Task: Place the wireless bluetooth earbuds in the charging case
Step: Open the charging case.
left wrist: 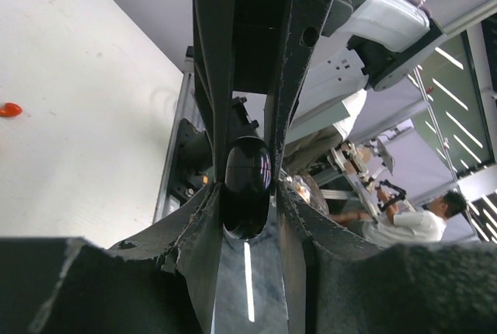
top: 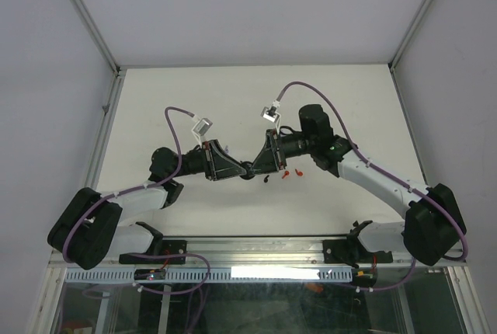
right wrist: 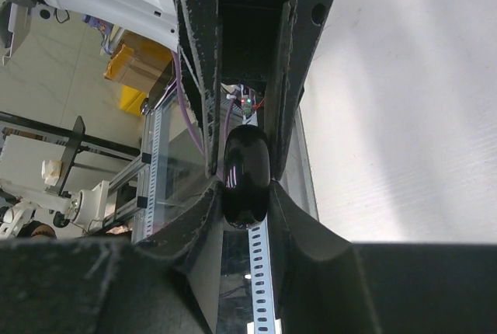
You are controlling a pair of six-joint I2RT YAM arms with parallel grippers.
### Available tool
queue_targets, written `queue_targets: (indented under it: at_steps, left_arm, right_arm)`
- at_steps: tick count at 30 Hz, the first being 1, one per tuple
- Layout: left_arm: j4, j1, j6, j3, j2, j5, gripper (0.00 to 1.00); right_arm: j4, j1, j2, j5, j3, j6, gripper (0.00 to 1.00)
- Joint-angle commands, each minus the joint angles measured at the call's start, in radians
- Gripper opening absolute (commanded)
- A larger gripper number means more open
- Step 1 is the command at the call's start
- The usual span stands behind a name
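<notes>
left gripper [left wrist: 247, 217] up close, jaws pinched on a shiny black case [left wrist: 247, 179], right gripper [right wrist: 245, 211] squeezed the same case from the opposite side, mid-table, two red earbuds [top: 293, 172] lay loose on the white table [top: 194, 101] just beside the right gripper

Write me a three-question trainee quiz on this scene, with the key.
1. True or false: the left gripper is empty.
2. The right gripper is closed on: A) a red earbud B) the black case C) nothing.
3. What colour are the two earbuds lying on the table just beside the right gripper?
Key: 1 false, it also clamps the black case; 2 B; 3 red.
</notes>
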Motion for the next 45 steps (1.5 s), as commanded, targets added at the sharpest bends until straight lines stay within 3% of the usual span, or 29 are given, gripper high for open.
queue_targets:
  at_steps: [1, 11, 16, 21, 31, 45]
  left_arm:
    - [0.110, -0.049, 0.000, 0.055, 0.013, 0.067, 0.34]
    - [0.072, -0.055, 0.040, 0.053, -0.014, 0.093, 0.18]
    - [0.014, -0.055, 0.106, 0.057, -0.044, 0.110, 0.00]
    - [-0.104, -0.055, 0.212, 0.064, -0.097, 0.115, 0.00]
    - [-0.404, -0.055, 0.488, 0.085, -0.228, 0.099, 0.00]
    - [-0.342, -0.056, 0.550, 0.037, -0.250, 0.025, 0.00]
  right_arm:
    - [0.009, 0.018, 0.011, 0.027, 0.048, -0.045, 0.12]
    - [-0.093, 0.022, -0.008, 0.042, 0.069, -0.124, 0.13]
    - [-0.104, 0.022, -0.019, 0.046, 0.072, -0.134, 0.30]
    - [-0.116, 0.021, -0.028, 0.053, 0.079, -0.149, 0.40]
    - [-0.168, 0.006, -0.048, 0.072, 0.098, -0.191, 0.42]
    - [-0.187, 0.008, -0.036, 0.070, 0.122, -0.200, 0.45]
